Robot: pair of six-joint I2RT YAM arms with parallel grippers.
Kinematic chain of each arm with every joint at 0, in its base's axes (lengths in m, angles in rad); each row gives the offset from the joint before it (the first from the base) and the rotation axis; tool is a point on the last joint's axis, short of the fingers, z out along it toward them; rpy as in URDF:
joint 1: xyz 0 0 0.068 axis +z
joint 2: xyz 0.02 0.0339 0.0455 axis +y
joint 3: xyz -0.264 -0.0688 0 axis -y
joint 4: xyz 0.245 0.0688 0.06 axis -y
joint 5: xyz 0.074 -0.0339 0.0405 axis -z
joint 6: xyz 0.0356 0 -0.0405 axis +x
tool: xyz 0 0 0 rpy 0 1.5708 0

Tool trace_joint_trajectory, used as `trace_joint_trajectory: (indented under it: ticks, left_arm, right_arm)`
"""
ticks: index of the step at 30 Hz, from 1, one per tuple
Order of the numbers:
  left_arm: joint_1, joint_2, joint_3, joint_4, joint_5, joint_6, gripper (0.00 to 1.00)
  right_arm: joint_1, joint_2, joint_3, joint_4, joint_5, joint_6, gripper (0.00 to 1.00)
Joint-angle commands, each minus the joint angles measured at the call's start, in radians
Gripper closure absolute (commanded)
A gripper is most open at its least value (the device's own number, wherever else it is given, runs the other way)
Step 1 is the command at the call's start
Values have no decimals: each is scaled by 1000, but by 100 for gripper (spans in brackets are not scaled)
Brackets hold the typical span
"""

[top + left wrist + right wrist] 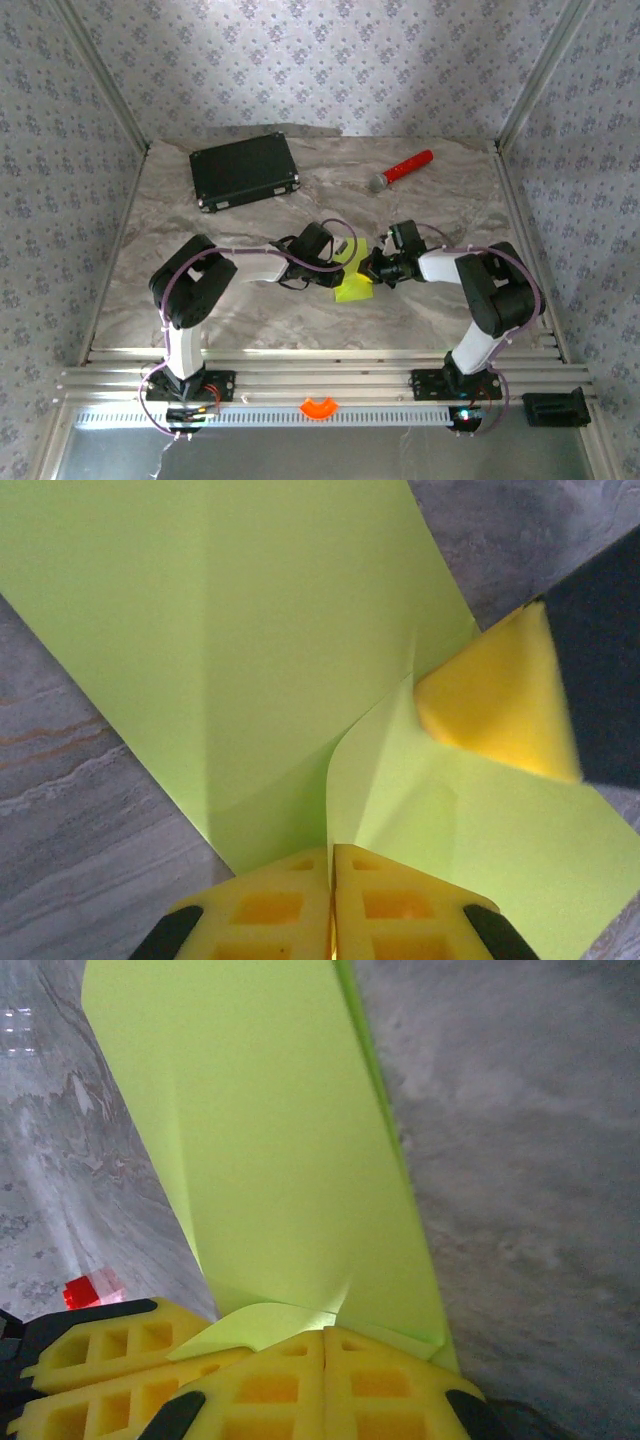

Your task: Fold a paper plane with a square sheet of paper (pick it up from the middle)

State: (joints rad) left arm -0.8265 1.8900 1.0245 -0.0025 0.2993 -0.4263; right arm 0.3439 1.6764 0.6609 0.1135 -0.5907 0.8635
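Where the paper lies: the paper [352, 285] sits about mid-desk, a little toward the near edge of the desk [200, 220], caught between my two claws, with part of it raised off the surface.
Left claw: my left claw [331, 868] is clenched on an upstanding fold of the paper, pads tight together.
Right claw: my right claw [322, 1348] is clenched on a curled edge on the opposite side, and one of its pads [490, 705] touches the sheet just beside my left claw's grip.
Step in hand: I judge this to be mid-fold. Faint creases show, but no dart shape yet.
Doing it well: I should hold both pinches firm, bring the flap over so its edge meets the crease line squarely, and lay it flat before pressing. Pulling the claws apart could tear or skew such thin paper.
Count, task things: one sheet of paper, two claws.
Count, other things: one black case [245, 172] near the far left corner, one microphone [402, 170] toward the far right, one small red block [90, 1290].
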Motion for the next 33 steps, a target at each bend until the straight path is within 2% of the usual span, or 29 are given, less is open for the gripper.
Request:
trace_joint_trajectory:
  ticks: [1,13,18,26,33]
  left_arm:
    - [-2,52,-14,-108,-4,25,91]
    - [-1,57,-7,-110,4,30,90]
    - [-1,58,-1,-111,9,31,91]
    - [-1,57,6,-116,11,32,90]
    - [0,46,11,-122,10,31,90]
  right_arm:
    - [-47,-8,-28,-22,45,-9,99]
    - [-106,-91,-48,-15,38,-9,98]
    - [-58,-135,-21,-36,32,-6,98]
    - [57,-31,20,-29,44,33,97]
    - [62,27,-1,-156,107,-45,100]
